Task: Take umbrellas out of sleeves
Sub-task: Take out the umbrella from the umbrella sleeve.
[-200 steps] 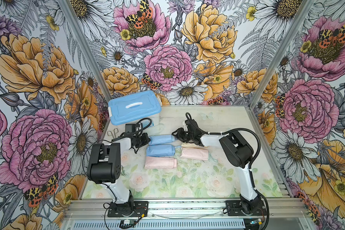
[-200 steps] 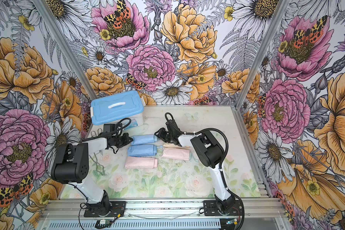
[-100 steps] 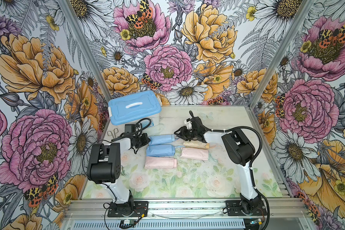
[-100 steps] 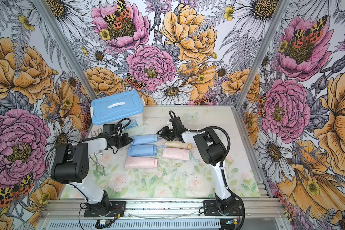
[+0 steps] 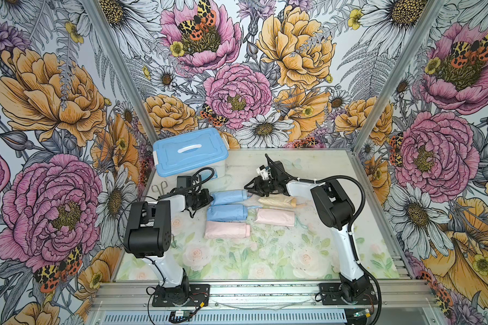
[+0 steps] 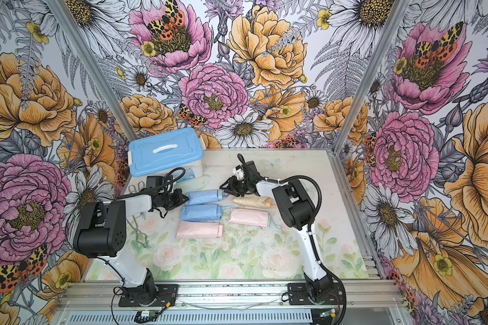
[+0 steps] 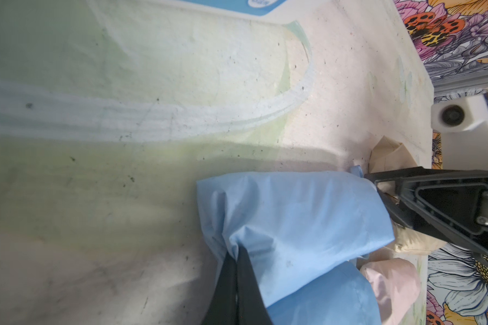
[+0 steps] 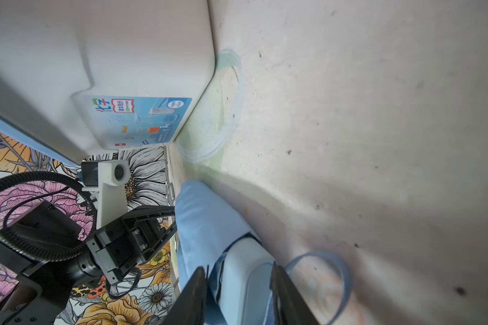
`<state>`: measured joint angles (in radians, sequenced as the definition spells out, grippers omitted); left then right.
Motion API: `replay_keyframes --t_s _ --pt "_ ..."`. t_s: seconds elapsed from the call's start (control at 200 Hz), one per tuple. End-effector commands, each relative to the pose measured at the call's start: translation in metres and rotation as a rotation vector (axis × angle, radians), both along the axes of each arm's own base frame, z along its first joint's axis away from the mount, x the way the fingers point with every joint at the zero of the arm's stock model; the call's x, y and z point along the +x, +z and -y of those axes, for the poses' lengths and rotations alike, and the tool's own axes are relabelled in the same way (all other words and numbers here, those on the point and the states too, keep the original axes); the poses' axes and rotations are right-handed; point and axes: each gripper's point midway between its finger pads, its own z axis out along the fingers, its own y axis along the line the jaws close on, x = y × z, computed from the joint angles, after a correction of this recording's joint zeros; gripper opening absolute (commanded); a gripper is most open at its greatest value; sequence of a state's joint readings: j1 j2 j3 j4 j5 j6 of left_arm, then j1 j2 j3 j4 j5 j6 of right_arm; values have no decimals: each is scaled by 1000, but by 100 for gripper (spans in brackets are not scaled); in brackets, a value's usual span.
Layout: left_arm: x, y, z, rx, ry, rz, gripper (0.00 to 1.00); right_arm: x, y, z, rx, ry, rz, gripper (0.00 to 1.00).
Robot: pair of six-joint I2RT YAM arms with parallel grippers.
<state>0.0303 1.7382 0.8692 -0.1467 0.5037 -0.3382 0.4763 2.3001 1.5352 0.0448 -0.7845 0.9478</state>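
Seen in both top views, clustered midway on the floral worktop (image 5: 268,253): a far blue fabric sleeve (image 5: 228,197), plump and wrinkled; a second blue fabric sleeve (image 5: 227,213) just nearer; a pink fabric sleeve (image 5: 226,230) nearest of that row; another pink fabric sleeve (image 5: 275,217) off to the right arm's side; a wrinkled cream-yellow fabric roll (image 5: 276,201) behind that one. Left hand (image 5: 209,198) at the closed end of the far blue sleeve, right hand (image 5: 249,189) at its opposite end, grip of neither readable from above. At the back, near the left arm, a white plastic box with a blue lid (image 6: 165,150). In the left wrist view: left hand (image 7: 237,254) clamped tight on a puckered fold of the far blue sleeve (image 7: 293,219), black fingers pressed together; second blue sleeve (image 7: 321,295) touching it alongside; a black finger (image 7: 406,180) of the right hand at the sleeve's mouth, cream-yellow roll (image 7: 392,153) just past it. In the right wrist view: right hand (image 8: 240,298) open around a pale blue plastic umbrella handle (image 8: 245,275) poking out of the far blue sleeve (image 8: 203,219), rest of the umbrella hidden inside; flat blue wrist loop (image 8: 338,264) lying on the worktop beside the handle; left hand (image 8: 173,215) nipping the sleeve's far end, white box (image 8: 124,70) behind.
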Motion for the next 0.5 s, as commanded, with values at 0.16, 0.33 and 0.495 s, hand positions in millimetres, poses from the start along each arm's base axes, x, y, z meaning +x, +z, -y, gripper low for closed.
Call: replay_keyframes --t_s 0.16,0.33,0.495 --pt "-8 -14 -2 -10 4 -44 0 -30 -80 13 -219 79 -96 45" --pt "-7 -13 -3 -14 6 -43 0 -35 -79 11 -192 95 -123 37" --pt "-6 -12 -4 -18 7 -41 0 -41 -63 4 -128 132 -136 30"
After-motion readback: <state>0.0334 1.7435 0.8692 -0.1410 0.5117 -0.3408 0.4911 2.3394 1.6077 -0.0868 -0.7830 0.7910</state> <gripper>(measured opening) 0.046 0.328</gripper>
